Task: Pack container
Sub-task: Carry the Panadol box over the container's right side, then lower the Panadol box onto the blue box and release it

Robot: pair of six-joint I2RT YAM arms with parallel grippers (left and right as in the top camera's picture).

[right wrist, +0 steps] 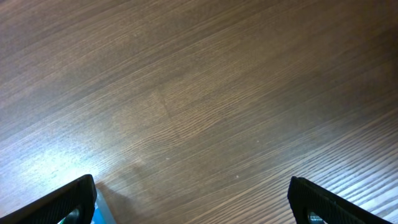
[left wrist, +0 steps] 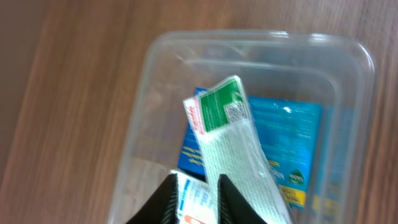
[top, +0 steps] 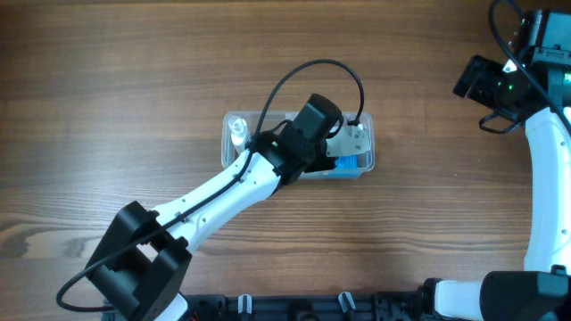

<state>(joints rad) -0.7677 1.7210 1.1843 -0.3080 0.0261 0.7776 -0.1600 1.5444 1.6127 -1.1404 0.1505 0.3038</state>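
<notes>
The container (left wrist: 249, 37) is a clear rectangular tub in the middle of the table, also in the overhead view (top: 370, 134). It holds a blue box (left wrist: 292, 137) and a white woven packet with a green label (left wrist: 233, 143) lying on the box. A small clear spray bottle (top: 236, 134) stands at its left end. My left gripper (left wrist: 196, 190) is inside the tub, closing on the white woven packet. My right gripper (right wrist: 199, 199) is open and empty above bare wood, at the far right (top: 482, 85).
The table is brown wood (top: 107, 107). The left arm (top: 214, 192) reaches diagonally from the front left to the tub. The right arm (top: 544, 178) runs along the right edge.
</notes>
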